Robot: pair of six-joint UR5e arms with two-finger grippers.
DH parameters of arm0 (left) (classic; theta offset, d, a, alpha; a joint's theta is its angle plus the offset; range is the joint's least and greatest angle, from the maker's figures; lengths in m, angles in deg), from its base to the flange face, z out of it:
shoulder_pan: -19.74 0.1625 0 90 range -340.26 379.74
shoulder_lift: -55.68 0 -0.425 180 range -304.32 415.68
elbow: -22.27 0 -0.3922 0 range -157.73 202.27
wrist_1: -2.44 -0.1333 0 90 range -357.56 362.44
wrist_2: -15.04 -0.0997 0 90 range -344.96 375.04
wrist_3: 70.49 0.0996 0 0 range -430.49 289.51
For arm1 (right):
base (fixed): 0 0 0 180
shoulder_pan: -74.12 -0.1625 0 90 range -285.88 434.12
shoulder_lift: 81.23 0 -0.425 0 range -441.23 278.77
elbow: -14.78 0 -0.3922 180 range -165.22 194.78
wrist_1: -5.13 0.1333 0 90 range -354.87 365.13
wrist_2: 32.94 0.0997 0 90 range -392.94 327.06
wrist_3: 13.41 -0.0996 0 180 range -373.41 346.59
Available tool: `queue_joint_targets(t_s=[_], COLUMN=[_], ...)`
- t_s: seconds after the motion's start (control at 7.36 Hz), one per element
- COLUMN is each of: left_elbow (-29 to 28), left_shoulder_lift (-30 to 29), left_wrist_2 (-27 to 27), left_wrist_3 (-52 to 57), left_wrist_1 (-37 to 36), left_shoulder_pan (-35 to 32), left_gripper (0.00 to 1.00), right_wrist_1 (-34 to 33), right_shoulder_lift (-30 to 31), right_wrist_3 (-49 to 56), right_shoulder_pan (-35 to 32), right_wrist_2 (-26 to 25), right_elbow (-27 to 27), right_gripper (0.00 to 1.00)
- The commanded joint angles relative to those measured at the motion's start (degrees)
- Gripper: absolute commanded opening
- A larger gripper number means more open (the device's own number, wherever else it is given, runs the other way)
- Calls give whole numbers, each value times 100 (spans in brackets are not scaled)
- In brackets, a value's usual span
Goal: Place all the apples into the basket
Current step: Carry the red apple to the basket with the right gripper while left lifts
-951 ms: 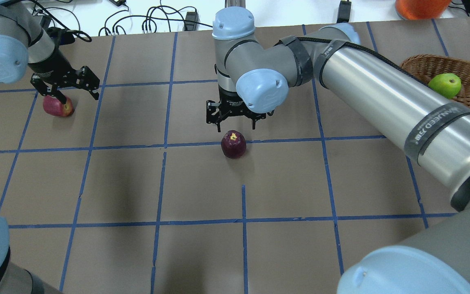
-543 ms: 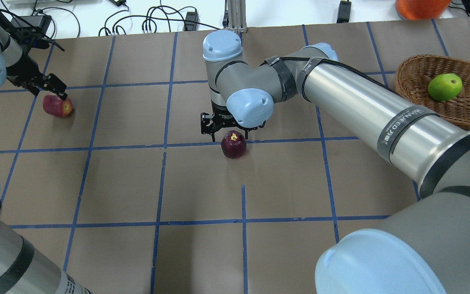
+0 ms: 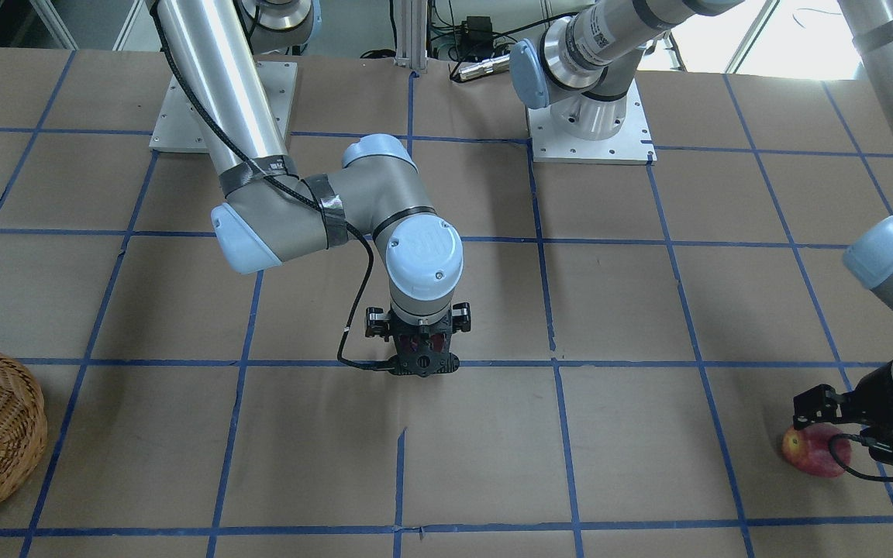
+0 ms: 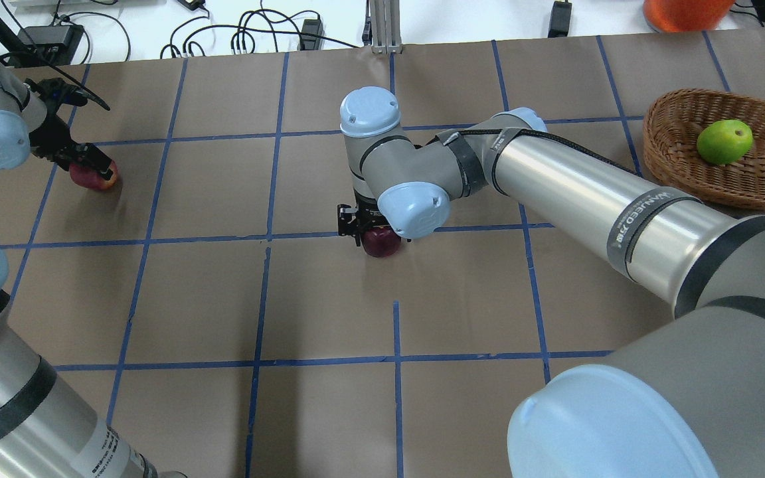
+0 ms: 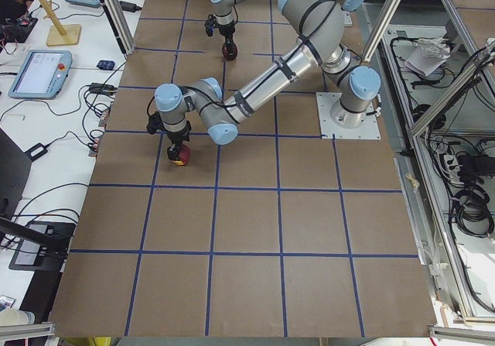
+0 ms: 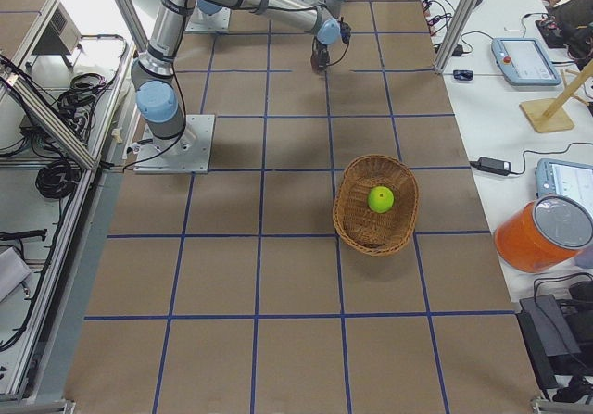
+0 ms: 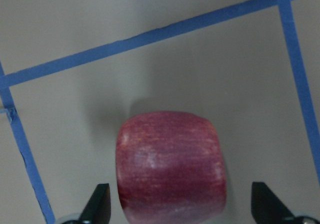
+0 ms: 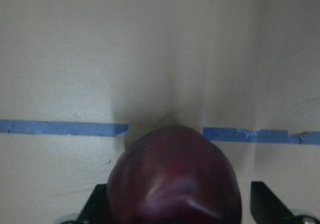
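Note:
The dark maroon apple (image 4: 382,244) lies mid-table on a blue tape line. My right gripper (image 4: 372,234) is down over it and open; in the right wrist view the apple (image 8: 172,181) sits between the two fingertips (image 8: 265,204). The red apple (image 4: 95,179) lies at the far left. My left gripper (image 4: 84,159) is open and straddles it, with gaps beside the apple (image 7: 170,166) in the left wrist view. The green apple (image 4: 724,141) rests inside the wicker basket (image 4: 678,126) at the far right.
An orange container (image 4: 684,12) and cables (image 4: 243,36) lie beyond the table's far edge. The arms' base plates (image 3: 586,139) stand at the robot's side of the table. Brown paper with a blue tape grid (image 4: 396,358) covers the table.
My right gripper has come down from behind and above the maroon apple to surround it. My left gripper has shifted left and lowered over the red apple. No apple has moved.

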Motion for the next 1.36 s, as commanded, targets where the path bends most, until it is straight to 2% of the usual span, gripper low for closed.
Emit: queue_joint_targets(t_s=[0.0, 0.14, 0.27, 0.41, 0.54, 0.68, 0.81, 0.95, 1.09, 1.22], left_elbow=[-67, -198, -295, -296, -139, 141, 526, 748, 993, 1205], left_shoulder_lift=[-160, -82, 23, 216, 566, 1030, 1401, 1691, 1938, 1958], left_wrist_2=[-27, -88, -19, -9, -1, 330, 638, 867, 1026, 976], left_wrist_3=[5, -30, -135, -405, -1052, -1554, -2308, -3185, -4499, -5557], left_wrist_1=[-173, -17, 507, 860, 1360, 1922, 1919, 1919, 1919, 1597], left_shoulder_pan=[3, -5, -23, -49, -110, -128, -259, -608, -1282, -2106], left_gripper=[82, 47, 23, 21, 21, 21, 21, 21, 21, 21], right_wrist_1=[-151, -134, 162, 774, 1207, 1315, 1360, 1230, 968, 982], right_shoulder_lift=[164, 322, 663, 1014, 1374, 1491, 1501, 1440, 1204, 1002], right_wrist_3=[287, 481, 900, 1696, 2618, 4315, 5281, 6413, 7338, 7382], right_shoulder_pan=[118, 222, 746, 1482, 2272, 3089, 3976, 4481, 4756, 4933], right_wrist_2=[49, 32, 14, -55, -413, -825, -856, -873, -891, -865], right_elbow=[-10, -1, -1, -1, -53, -10, -1, 78, 322, 481], right_gripper=[1, 0, 0, 0, 0, 0, 0, 0, 0, 3])
